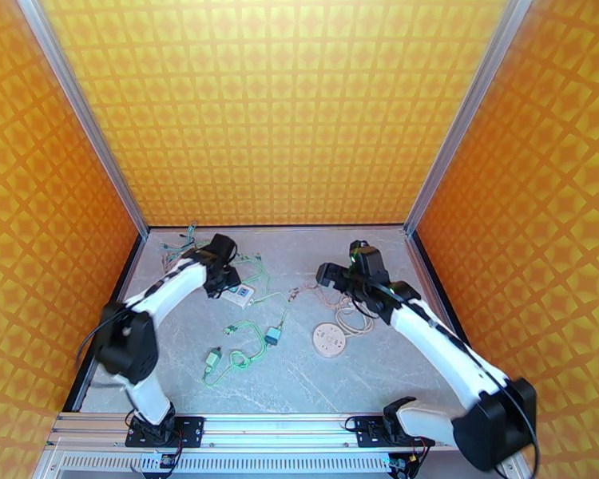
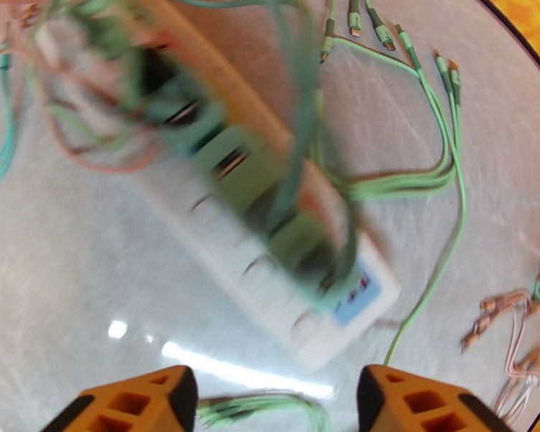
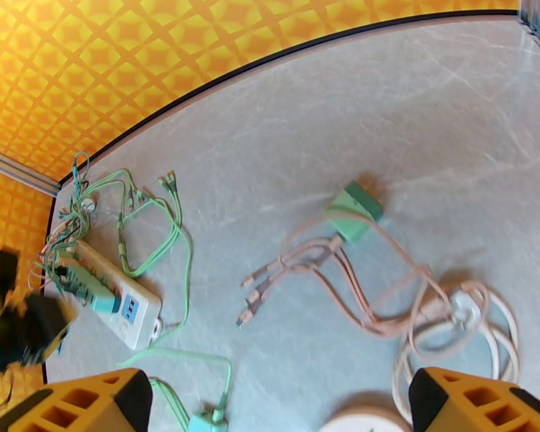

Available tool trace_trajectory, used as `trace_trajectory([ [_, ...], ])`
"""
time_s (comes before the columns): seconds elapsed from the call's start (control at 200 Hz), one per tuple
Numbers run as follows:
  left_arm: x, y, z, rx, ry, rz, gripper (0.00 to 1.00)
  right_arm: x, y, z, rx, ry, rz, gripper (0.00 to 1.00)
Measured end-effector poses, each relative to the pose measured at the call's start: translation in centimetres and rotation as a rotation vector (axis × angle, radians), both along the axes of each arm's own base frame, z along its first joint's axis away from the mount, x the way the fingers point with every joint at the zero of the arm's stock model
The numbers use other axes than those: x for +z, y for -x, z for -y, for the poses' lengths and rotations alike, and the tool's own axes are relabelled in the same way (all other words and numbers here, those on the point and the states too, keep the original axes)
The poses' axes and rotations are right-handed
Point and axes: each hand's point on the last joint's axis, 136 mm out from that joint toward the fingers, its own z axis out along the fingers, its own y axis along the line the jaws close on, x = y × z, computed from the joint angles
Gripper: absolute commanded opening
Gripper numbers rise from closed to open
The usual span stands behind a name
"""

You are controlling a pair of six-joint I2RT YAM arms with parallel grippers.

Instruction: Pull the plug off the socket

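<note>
While we hang over the socket end, left gripper [image 2: 277, 406]: orange fingers apart, nothing clamped. A thin green lead [image 2: 263, 410] lies on the pale marbled table [image 2: 75, 282] in the gap.
Task thing: mint-green plastic plugs [image 2: 230, 156] sit in a row along the white rectangular plastic power strip [image 2: 270, 282], just ahead of and below the left fingertips.
Why so held: we judge the jaws are spread to straddle one plug body before any pull. The plug nearest the fingers looks the likeliest.
Right gripper [image 3: 277, 405]: fingers wide apart and empty, hovering above a pink cable bundle [image 3: 356, 289], with the strip well off to its left.
Why there: we take it as parked clear, or placed to steady the strip; we cannot tell which.
Loose green charging cables [image 2: 428, 174]: draped over the strip and to its right, a snag risk in our view.
Hard to make out: the left wrist view is blurred, so we cannot count the plugs or see their pins. Both grippers' fingers are cut off at the lower edge. From above, the left gripper covers part of the strip.
</note>
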Motion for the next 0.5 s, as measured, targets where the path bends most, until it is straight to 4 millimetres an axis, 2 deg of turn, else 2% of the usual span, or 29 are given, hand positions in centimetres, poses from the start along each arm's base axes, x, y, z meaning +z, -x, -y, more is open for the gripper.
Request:
trace_trajectory([
  [0.185,-2.1,-1.7,0.6,0.023,-0.015,-0.046,0.61,0.0,2.4,0.9,-0.019,-0.005,-0.01,0.98],
  [0.385,-4.0,-2.1,0.3,0.031,-0.057,-0.092,0.6,-0.6,3.5,1.4,-0.025,0.007,-0.029,0.99],
  [0.5,-4.9,-2.0,0.0,0.035,-0.083,-0.109,0.52,-0.8,3.6,1.5,-0.028,0.007,-0.039,0.99],
])
